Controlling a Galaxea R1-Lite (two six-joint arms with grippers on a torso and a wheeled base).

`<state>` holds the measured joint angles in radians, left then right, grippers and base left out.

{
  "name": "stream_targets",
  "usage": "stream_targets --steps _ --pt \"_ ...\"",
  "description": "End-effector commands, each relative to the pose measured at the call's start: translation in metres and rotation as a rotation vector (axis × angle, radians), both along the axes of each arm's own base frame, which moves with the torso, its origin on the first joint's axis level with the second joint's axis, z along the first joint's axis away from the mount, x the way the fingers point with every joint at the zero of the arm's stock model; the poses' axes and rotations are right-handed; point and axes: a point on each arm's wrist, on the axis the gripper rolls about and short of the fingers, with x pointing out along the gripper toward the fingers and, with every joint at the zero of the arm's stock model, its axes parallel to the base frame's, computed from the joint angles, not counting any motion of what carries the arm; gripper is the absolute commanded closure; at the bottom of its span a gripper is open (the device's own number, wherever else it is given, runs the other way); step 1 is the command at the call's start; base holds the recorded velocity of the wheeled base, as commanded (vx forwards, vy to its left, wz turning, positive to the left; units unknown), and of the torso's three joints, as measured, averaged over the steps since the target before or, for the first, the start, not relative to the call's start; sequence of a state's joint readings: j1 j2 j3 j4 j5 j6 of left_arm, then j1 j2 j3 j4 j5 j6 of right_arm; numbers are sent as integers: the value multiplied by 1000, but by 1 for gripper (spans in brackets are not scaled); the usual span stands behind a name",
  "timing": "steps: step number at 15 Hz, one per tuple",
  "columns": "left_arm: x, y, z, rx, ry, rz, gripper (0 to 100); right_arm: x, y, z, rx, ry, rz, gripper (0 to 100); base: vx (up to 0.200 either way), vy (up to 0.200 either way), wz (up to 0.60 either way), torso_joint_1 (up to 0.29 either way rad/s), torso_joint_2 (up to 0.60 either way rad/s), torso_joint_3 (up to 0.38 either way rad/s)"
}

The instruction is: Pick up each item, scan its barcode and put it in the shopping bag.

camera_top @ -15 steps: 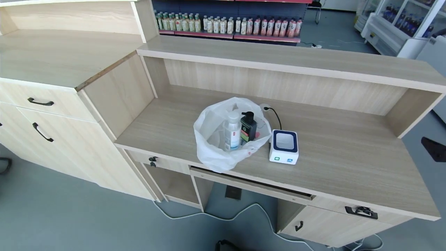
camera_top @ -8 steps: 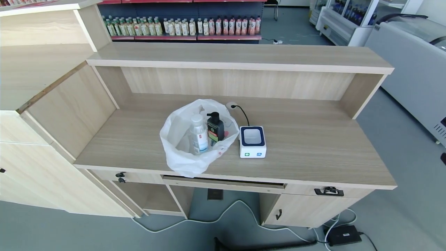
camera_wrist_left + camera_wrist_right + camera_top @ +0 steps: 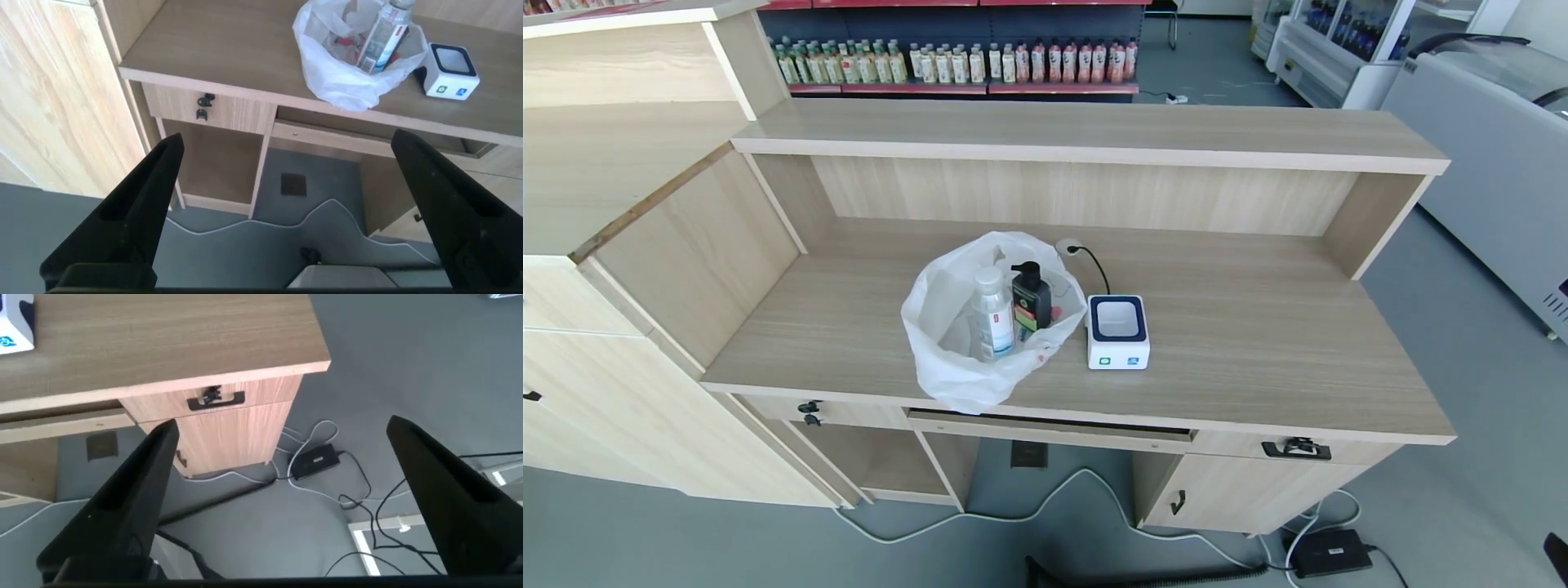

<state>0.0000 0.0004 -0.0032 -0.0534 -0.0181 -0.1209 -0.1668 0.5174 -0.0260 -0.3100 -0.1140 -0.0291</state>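
Left gripper (image 3: 288, 145): fingers apart, empty, on the near side of the counter (image 3: 1258, 327). Right gripper (image 3: 283, 429): fingers apart, empty, off the counter's near right corner. Bag (image 3: 947, 367) stands open on the counter, left of centre. Inside it, upright, are a clear bottle (image 3: 994, 322) on the left and a dark pump bottle (image 3: 1031, 298) just beside it on the right. Scanner (image 3: 1118, 331) sits just right of the bag. Its cable (image 3: 1094, 269) runs to the far side.
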Motion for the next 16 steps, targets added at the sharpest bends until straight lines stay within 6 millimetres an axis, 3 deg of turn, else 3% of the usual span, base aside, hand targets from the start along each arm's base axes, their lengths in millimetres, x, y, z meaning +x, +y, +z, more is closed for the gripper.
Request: stream_targets --steps 1,4,16 --pt "0 0 0 0 -1 0 0 -27 5 -18 2 -74 27 0 0 0 0 0 0 0" --pt "0 0 0 0 -1 0 0 -41 7 -32 2 -84 58 0 0 0 0 0 0 0" --pt "0 0 0 0 -1 1 0 -52 5 -34 22 -236 173 0 0 0 0 0 0 0"
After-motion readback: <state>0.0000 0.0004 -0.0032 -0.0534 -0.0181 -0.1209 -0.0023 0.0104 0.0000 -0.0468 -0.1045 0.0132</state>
